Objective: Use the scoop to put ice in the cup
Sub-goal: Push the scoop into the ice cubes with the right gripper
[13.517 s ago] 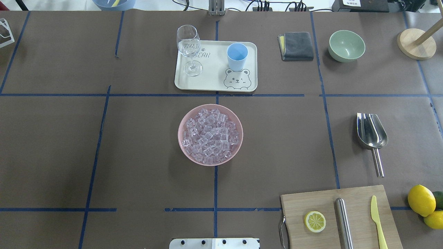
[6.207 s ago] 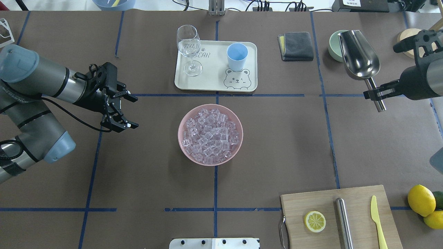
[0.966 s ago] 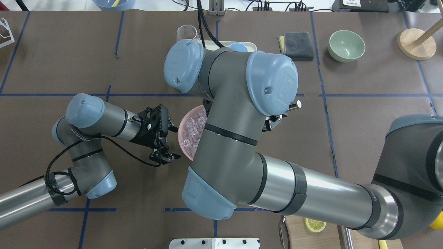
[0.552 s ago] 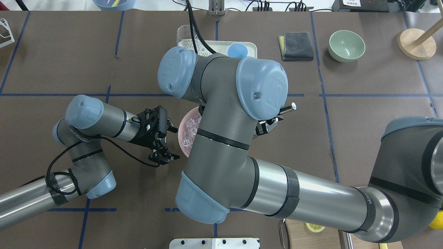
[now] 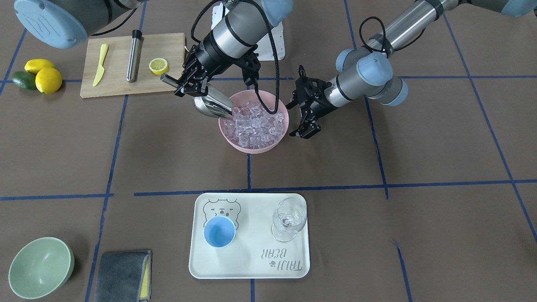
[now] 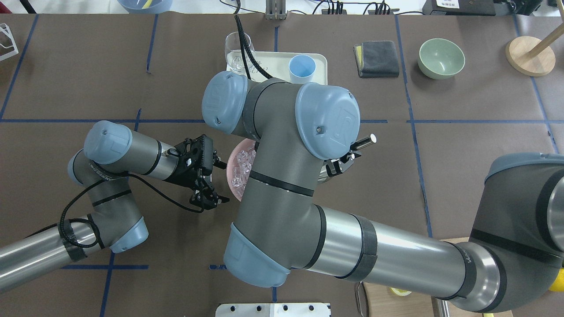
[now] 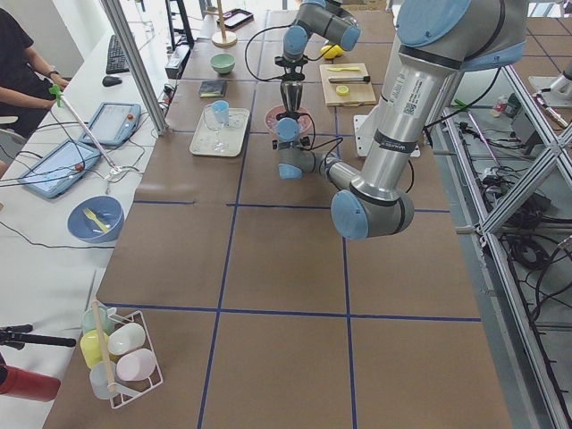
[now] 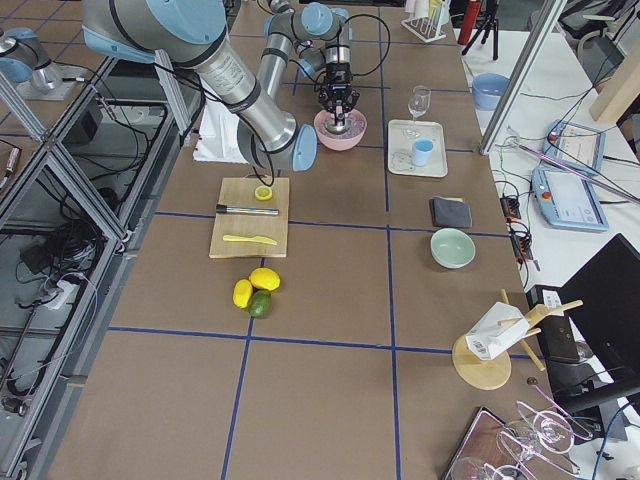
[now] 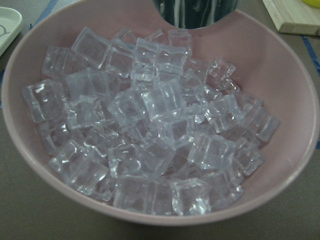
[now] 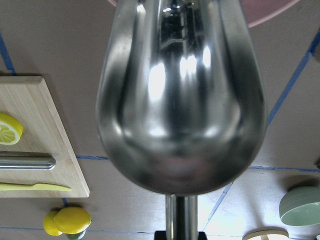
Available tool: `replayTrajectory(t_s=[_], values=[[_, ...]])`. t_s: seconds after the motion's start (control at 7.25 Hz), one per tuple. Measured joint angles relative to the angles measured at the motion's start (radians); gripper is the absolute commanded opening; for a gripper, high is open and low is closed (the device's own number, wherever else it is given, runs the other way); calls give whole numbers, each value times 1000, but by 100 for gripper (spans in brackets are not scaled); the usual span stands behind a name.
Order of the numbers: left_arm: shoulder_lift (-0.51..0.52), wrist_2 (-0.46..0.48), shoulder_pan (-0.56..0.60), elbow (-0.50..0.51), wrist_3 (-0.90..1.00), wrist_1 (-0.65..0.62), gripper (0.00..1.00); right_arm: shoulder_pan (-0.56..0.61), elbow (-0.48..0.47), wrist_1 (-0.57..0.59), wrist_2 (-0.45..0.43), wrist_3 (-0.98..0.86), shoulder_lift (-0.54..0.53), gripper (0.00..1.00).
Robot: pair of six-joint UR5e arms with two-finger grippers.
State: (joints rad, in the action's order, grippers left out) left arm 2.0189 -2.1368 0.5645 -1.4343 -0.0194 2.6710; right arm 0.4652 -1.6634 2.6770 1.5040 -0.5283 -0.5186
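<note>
The steel scoop [image 5: 212, 105] is tilted with its mouth down just over the ice [image 5: 254, 122] of a pink bowl [image 5: 251, 147]. My right gripper [image 5: 187, 85] is shut on the scoop's handle at the bowl's side. The wrist view shows the trough's inside [image 10: 180, 100]. My left gripper [image 5: 296, 119] is open beside the bowl's other rim; its wrist view looks into the ice [image 9: 150, 125] and catches the scoop's mouth [image 9: 197, 12]. The light-blue cup [image 5: 219, 231] stands empty on a tray, apart from both grippers. In the overhead view my right arm hides most of the bowl [image 6: 233, 165].
A cream tray [image 5: 251, 260] holds the cup and a clear wine glass [image 5: 288, 220]. A green bowl [image 5: 40, 266] and a grey cloth [image 5: 121, 268] lie to one side. A cutting board [image 5: 117, 84] carries a steel cylinder [image 5: 134, 56], a lemon slice and a knife.
My right arm has shifted slightly toward the overhead view's left and holds the scoop over the bowl, uncovering more of the cup. My left arm has stayed put, still open.
</note>
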Motion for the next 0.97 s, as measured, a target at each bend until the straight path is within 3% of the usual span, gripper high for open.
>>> replayTrajectory(t_s=[0.97], values=[[9, 0, 0, 0, 1, 1, 100, -15, 56, -76, -1, 8, 1, 0]])
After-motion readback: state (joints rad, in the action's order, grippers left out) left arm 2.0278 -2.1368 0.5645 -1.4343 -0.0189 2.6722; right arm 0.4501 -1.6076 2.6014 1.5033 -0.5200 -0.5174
